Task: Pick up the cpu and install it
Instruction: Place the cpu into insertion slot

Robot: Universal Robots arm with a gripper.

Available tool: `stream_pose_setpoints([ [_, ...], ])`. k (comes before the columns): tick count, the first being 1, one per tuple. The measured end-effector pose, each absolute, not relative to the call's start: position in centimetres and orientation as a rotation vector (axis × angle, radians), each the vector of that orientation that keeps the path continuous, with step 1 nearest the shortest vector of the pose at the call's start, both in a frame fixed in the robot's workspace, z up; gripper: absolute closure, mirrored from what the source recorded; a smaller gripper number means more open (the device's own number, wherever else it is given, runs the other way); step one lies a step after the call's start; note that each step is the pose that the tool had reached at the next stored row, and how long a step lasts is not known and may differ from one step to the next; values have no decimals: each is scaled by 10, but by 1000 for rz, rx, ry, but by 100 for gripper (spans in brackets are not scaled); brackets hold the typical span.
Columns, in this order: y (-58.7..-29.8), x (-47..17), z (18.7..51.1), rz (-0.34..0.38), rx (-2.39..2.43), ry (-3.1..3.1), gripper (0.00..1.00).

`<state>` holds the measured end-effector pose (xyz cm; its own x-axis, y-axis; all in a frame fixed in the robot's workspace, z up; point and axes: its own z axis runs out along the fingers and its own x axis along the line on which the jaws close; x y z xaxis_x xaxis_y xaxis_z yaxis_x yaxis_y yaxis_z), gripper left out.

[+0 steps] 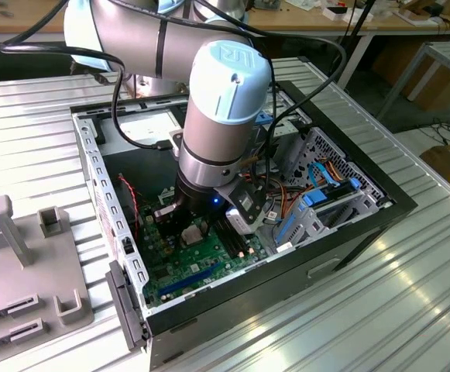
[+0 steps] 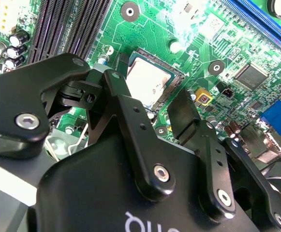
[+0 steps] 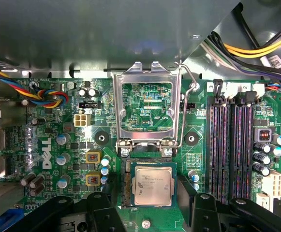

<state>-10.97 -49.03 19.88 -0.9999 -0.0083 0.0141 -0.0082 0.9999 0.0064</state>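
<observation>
The cpu (image 3: 153, 186) is a small grey square lying flat in its socket on the green motherboard (image 3: 48, 140), also seen in the second wrist view as the cpu (image 2: 149, 82). My gripper (image 3: 148, 189) hangs low over it, open. One black finger (image 3: 109, 193) stands on each side of the socket, and small gaps separate the fingers from the chip's edges. In the second wrist view the gripper (image 2: 147, 89) straddles the chip the same way. The hinged silver socket frame (image 3: 147, 82) is flipped up and open beyond the socket. In the exterior view the gripper (image 1: 184, 225) is down inside the computer case.
Long black memory slots (image 3: 232, 145) run beside the socket. A coloured cable bundle (image 3: 48, 96) and yellow cables (image 3: 256, 48) lie near the case walls. A drive cage (image 1: 325, 194) with blue parts fills the exterior view's right. A grey fixture (image 1: 23, 263) sits outside the case.
</observation>
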Motion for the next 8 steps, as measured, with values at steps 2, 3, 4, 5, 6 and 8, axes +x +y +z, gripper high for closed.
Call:
stream_pose_setpoints([
  [2,-490,-110,199,-10,13,-3127,39],
  [3,-490,-110,199,-10,13,-3127,39],
  [4,-490,-110,199,-10,13,-3127,39],
  [5,-490,-110,199,-10,13,-3127,39],
  [6,-490,-110,199,-10,13,-3127,39],
  [8,-490,-110,199,-10,13,-3127,39],
])
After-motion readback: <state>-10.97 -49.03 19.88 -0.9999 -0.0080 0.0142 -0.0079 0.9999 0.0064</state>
